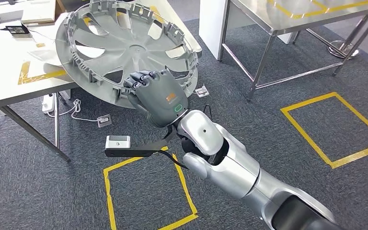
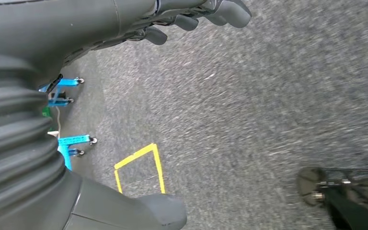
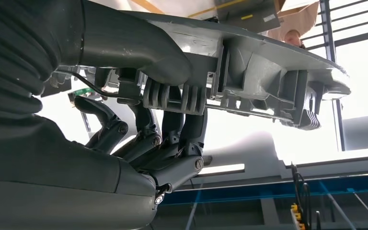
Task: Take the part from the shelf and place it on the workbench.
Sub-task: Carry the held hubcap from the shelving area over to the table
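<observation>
The part is a large grey wheel cover [image 1: 124, 48] with curved spokes and a toothed rim. In the head view it is tilted in the air over the edge of the white workbench [image 1: 9, 72]. My right hand [image 1: 158, 96] grips its near rim. In the right wrist view the thumb [image 3: 139, 48] lies on one face of the wheel cover [image 3: 268, 72] and the fingers [image 3: 172, 134] curl under the rim. My left hand [image 2: 100, 24] hangs over the grey carpet with its fingers and thumb apart, holding nothing.
A steel-legged table [image 1: 287, 14] stands at the back right. Yellow tape squares [image 1: 148, 191] mark the carpet. A power strip [image 1: 48, 101] and cables lie under the workbench, and small items sit on its far end. Blue wheeled feet [image 2: 72, 143] stand near my left side.
</observation>
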You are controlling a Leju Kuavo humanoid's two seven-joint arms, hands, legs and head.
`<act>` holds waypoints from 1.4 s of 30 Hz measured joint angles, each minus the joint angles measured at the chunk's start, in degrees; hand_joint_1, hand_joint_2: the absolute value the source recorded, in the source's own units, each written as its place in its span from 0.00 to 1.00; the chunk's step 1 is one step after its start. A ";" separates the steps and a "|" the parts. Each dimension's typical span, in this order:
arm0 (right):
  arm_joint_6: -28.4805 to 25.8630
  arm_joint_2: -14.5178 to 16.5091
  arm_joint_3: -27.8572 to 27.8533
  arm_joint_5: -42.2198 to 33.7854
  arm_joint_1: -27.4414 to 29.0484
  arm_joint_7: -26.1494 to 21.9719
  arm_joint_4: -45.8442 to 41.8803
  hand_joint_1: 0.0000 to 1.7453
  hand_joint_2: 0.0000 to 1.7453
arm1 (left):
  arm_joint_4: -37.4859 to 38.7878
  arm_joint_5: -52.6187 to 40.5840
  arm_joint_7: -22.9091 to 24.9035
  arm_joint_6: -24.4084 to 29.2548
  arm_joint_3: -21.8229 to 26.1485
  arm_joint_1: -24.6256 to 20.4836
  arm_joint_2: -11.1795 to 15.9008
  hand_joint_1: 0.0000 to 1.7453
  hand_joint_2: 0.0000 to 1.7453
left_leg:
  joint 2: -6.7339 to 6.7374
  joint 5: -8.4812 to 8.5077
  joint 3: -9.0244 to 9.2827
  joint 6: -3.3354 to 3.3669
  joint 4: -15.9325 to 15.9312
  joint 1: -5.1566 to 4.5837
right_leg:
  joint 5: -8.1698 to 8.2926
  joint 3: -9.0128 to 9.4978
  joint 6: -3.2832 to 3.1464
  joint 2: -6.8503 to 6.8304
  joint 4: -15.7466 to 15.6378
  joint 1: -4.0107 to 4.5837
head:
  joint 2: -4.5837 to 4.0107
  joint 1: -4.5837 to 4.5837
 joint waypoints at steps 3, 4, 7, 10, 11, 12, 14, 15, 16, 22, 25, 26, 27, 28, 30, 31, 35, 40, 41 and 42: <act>-0.08 0.08 -0.13 0.06 -0.12 -0.05 -0.03 1.00 1.00 | 0.00 -0.01 0.01 0.03 0.01 -0.12 0.05 0.00 1.00 | 0.14 -1.10 1.67 1.04 -3.25 -0.59 | -0.52 0.54 1.06 -0.02 -0.32 0.10 | 0.00 0.09; -0.10 0.10 -0.19 0.06 -0.08 -0.04 -0.04 1.00 1.00 | -0.01 -0.01 0.02 0.04 0.01 -0.09 0.04 0.00 1.00 | 0.05 -1.44 1.96 1.40 -3.39 -0.51 | -0.55 0.76 1.34 -0.06 -0.32 0.10 | 0.01 0.16; -0.07 0.13 -0.39 0.02 -0.03 -0.03 -0.06 1.00 1.00 | -0.02 -0.02 0.01 0.04 0.03 0.01 0.03 0.00 1.00 | -0.22 -2.37 3.65 2.48 -3.96 -0.17 | -1.26 -1.22 2.01 -0.05 4.14 0.03 | 0.01 0.39; -0.09 0.11 -0.46 0.04 0.12 -0.11 -0.05 1.00 1.00 | -0.03 -0.03 0.01 0.04 0.03 -0.09 0.03 0.00 1.00 | -0.53 -3.58 4.91 2.78 -4.02 -0.19 | -4.36 -8.79 2.51 -0.02 14.05 -0.05 | 0.01 0.56; -0.08 0.10 -0.46 0.06 0.22 -0.11 -0.04 1.00 1.00 | -0.03 -0.03 0.02 0.04 0.03 -0.06 0.03 0.00 1.00 | -0.67 -4.13 5.52 2.74 -4.02 -0.22 | -4.75 -10.78 2.52 -0.02 15.60 -0.03 | 0.01 0.57; -0.07 0.09 -0.48 0.06 0.28 -0.08 -0.04 1.00 1.00 | -0.02 -0.03 0.04 0.04 0.03 0.00 0.03 0.00 1.00 | -0.78 -4.70 6.26 2.67 -4.02 -0.25 | -3.93 -11.57 2.40 -0.02 14.90 0.02 | 0.01 0.57; -0.03 0.08 -0.57 0.06 0.36 -0.03 -0.03 1.00 1.00 | -0.01 -0.03 0.09 0.04 0.03 0.10 -0.01 0.00 1.00 | -0.98 -5.90 7.73 2.54 -4.06 -0.32 | 1.33 -10.76 1.60 0.00 8.53 0.33 | 0.01 0.58; -0.03 0.08 -0.66 0.07 0.37 -0.03 -0.02 1.00 1.00 | 0.04 -0.04 0.12 0.04 0.04 0.08 -0.11 0.00 1.00 | -1.05 -6.50 8.42 2.40 -3.99 -0.41 | 4.45 -10.06 1.08 0.07 4.71 0.64 | 0.01 0.55; -0.03 0.08 -0.74 0.09 0.37 -0.07 -0.01 1.00 1.00 | 0.08 -0.05 0.14 0.04 0.04 0.02 -0.18 0.00 1.00 | -1.15 -7.02 8.84 2.15 -3.99 -0.46 | 6.57 -9.46 0.69 0.11 1.85 0.89 | 0.01 0.52; -0.09 0.32 -0.99 0.20 0.31 -0.20 -0.16 1.00 1.00 | 0.08 -0.11 0.37 0.04 0.07 -0.20 -0.14 0.00 1.00 | -0.84 -7.89 8.79 0.24 -0.24 -0.55 | 6.87 -5.97 -0.93 0.15 -1.48 0.60 | 0.01 0.30; -0.11 0.32 -1.03 0.30 0.41 -0.66 -0.17 1.00 1.00 | 0.09 -0.08 0.36 0.09 0.08 -0.28 -0.17 0.00 1.00 | -0.49 -11.41 2.11 -0.52 9.35 -0.31 | 5.40 -4.33 -1.27 0.14 -1.59 0.46 | 0.01 0.09; -0.14 0.32 -1.03 0.33 0.46 -0.85 -0.17 1.00 1.00 | 0.08 -0.07 0.37 0.11 0.08 -0.18 -0.15 0.00 1.00 | -0.45 -12.53 0.34 -0.65 10.89 -0.25 | 4.84 -3.71 -1.22 0.23 -1.59 0.42 | 0.01 0.08; -0.16 0.32 -1.03 0.34 0.49 -0.99 -0.16 1.00 1.00 | 0.08 -0.05 0.38 0.13 0.08 -0.06 -0.13 0.00 1.00 | -0.41 -12.62 -0.62 -0.74 10.68 -0.21 | 4.20 -2.92 -1.11 0.33 -1.59 0.34 | 0.01 0.08; -0.17 0.32 -1.03 0.33 0.51 -1.07 -0.15 1.00 1.00 | 0.08 -0.04 0.39 0.14 0.09 0.02 -0.10 0.00 1.00 | -0.35 -11.32 -0.74 -0.81 8.71 -0.15 | 3.51 -2.02 -0.94 0.40 -1.57 0.25 | 0.01 0.07; -0.19 0.31 -1.03 0.25 0.49 -1.08 -0.11 1.00 1.00 | 0.12 -0.02 0.42 0.24 0.15 0.15 -0.08 0.00 1.00 | -0.01 -5.13 0.20 -0.94 1.52 0.04 | 2.00 -0.21 -0.46 0.38 -1.37 0.14 | 0.01 0.04; -0.22 0.30 -1.03 0.16 0.47 -1.15 -0.09 1.00 1.00 | 0.15 -0.01 0.45 0.32 0.20 0.17 -0.09 0.00 1.00 | 0.23 -2.63 0.71 -0.63 -1.35 0.05 | 1.26 0.32 -0.13 0.37 -1.25 0.19 | 0.01 0.00; -0.31 0.32 -1.02 -0.31 0.24 -1.74 -0.06 1.00 1.00 | 0.19 0.13 0.44 0.64 0.48 0.18 -0.19 0.00 1.00 | 0.32 -0.84 1.82 1.40 -3.78 -0.05 | -0.60 1.41 1.25 0.33 -0.85 0.39 | 0.00 0.26; -0.38 0.32 -0.89 -1.68 -0.32 -2.50 0.27 1.00 1.00 | 0.15 0.26 0.36 0.92 0.99 0.13 -0.20 0.00 1.00 | -0.11 -2.69 3.80 2.76 -3.88 0.05 | -3.80 -7.41 2.33 0.16 12.74 0.16 | 0.01 0.41; -0.42 0.32 -0.85 -1.98 -0.35 -2.62 0.48 1.00 1.00 | 0.13 0.25 0.37 0.95 1.04 0.15 -0.19 0.00 1.00 | -0.22 -3.26 4.38 2.79 -3.88 0.03 | -4.95 -9.66 2.38 0.16 15.02 0.14 | 0.01 0.40; -0.48 0.31 -0.82 -2.23 -0.37 -2.68 0.70 1.00 1.00 | 0.12 0.22 0.37 0.96 1.06 0.18 -0.18 0.00 1.00 | -0.36 -3.88 5.11 2.75 -3.88 0.02 | -5.19 -10.93 2.31 0.16 15.28 0.15 | 0.01 0.41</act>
